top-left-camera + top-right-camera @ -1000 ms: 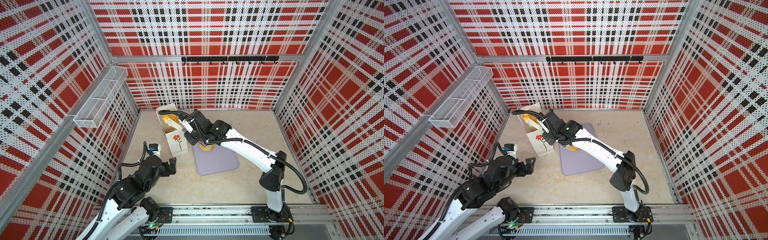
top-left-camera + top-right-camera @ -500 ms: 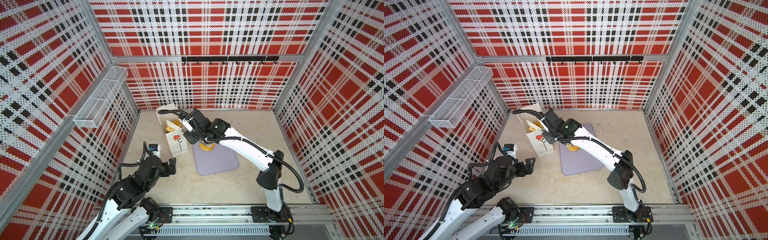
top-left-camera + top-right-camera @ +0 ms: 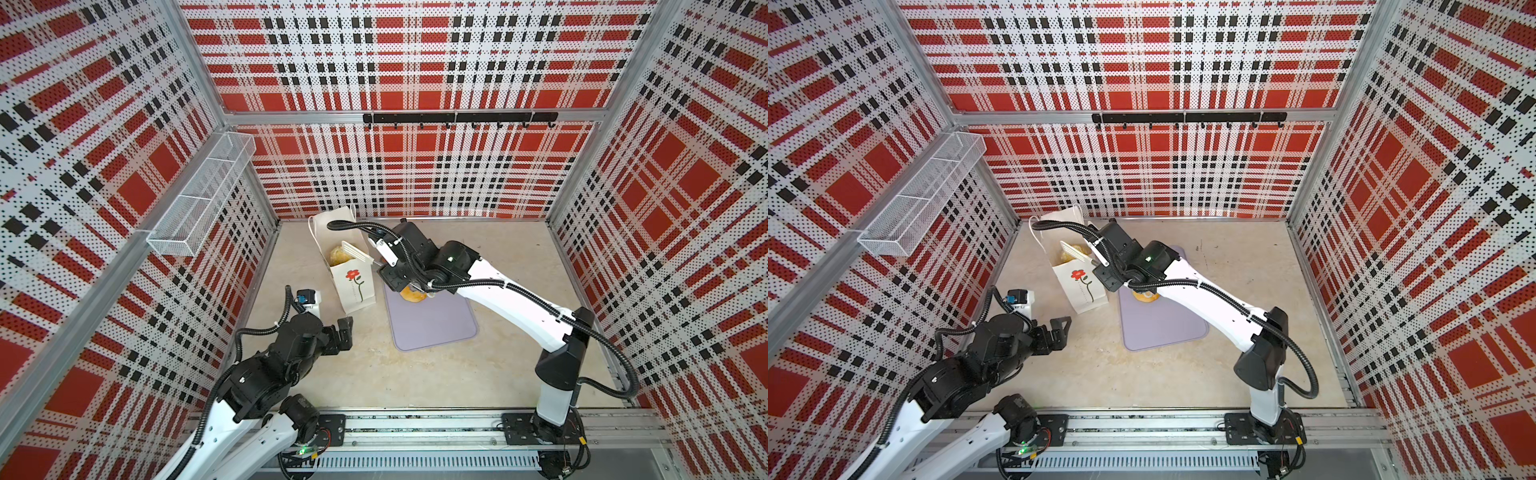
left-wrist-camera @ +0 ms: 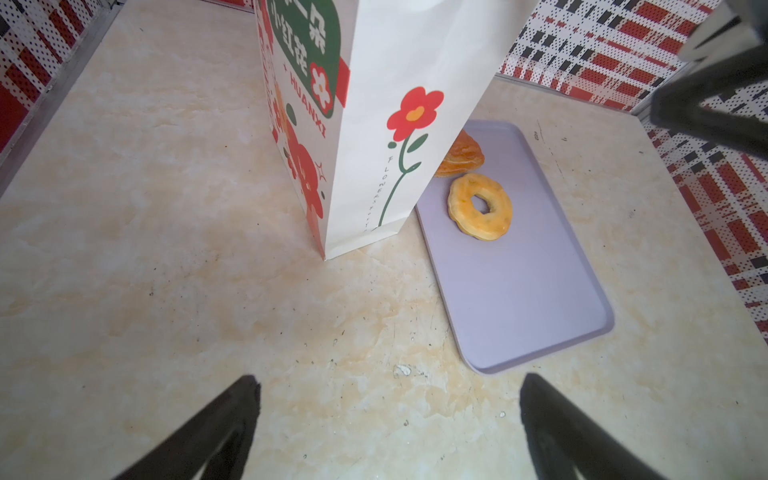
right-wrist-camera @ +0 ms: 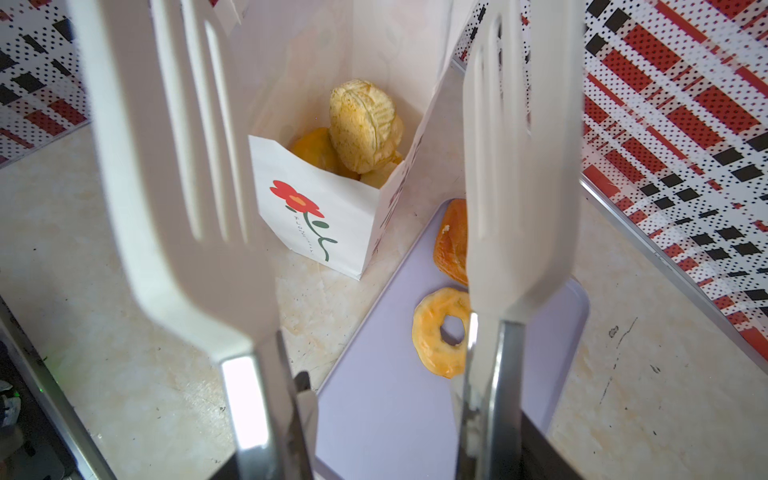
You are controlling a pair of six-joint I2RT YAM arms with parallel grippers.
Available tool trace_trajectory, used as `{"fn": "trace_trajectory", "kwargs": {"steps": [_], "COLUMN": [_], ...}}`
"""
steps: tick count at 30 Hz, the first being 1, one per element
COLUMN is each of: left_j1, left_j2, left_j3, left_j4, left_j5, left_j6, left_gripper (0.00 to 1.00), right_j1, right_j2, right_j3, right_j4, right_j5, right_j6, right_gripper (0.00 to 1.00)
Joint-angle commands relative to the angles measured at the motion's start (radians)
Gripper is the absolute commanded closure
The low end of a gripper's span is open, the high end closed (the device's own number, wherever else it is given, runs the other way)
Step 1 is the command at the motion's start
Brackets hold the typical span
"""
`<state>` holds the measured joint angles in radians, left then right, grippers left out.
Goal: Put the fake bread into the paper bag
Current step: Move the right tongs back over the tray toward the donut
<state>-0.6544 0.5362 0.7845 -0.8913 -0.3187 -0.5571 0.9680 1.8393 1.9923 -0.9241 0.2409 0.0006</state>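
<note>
The paper bag [image 4: 415,62] is looking matt and smooth; the lilac tray [image 4: 519,291] is showing satin plastic; the surface [image 4: 166,249] is gleaming like marbled stone.

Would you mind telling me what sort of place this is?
Probably a robot test cell: plaid perforated walls enclose two rail-mounted arms, with toy pastries in a paper bag.

I saw bright, even, diffuse light in both top views; shadows on the floor [image 3: 415,374] were soft and faint. The plaid walls [image 3: 104,166] bowed outward toward the picture edges, a wide-angle distortion. In the right wrist view the white tongs [image 5: 174,166] sat very near the lens and were blurred, while the paper bag [image 5: 316,224] behind stayed sharp. In the left wrist view the bag [image 4: 415,62] looked washed out near the top, and the black fingertips [image 4: 216,432] were soft-edged.
</note>
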Motion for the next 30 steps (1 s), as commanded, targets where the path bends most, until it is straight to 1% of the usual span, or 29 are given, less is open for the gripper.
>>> {"fn": "trace_trajectory", "kwargs": {"steps": [1,5,16,19,24,30], "left_j1": [-0.018,-0.058,-0.222,-0.243,-0.255,-0.3], "left_j2": [-0.016,-0.015,0.027,0.055,0.105,0.173], "left_j3": [-0.021,-0.028,-0.067,-0.071,-0.072,-0.079], "left_j4": [0.0,0.0,0.046,0.06,0.089,0.115], "left_j5": [-0.011,-0.036,-0.153,-0.169,-0.16,-0.175], "left_j6": [-0.027,-0.043,-0.103,-0.107,-0.112,-0.141], "left_gripper": [0.01,0.01,0.01,0.01,0.01,0.01], "right_j1": [-0.004,-0.009,-0.029,-0.039,-0.059,-0.114], "right_j2": [-0.062,-0.107,-0.211,-0.234,-0.285,-0.345], "right_j3": [-0.031,-0.102,-0.278,-0.319,-0.404,-0.522], "right_j4": [0.067,0.085,0.105,0.108,0.119,0.108], "right_j5": [0.031,0.046,0.078,0.083,0.089,0.074], "right_j6": [0.012,0.025,0.057,0.068,0.078,0.094], "right_gripper": [0.39,0.39,0.38,0.38,0.38,0.37]}}
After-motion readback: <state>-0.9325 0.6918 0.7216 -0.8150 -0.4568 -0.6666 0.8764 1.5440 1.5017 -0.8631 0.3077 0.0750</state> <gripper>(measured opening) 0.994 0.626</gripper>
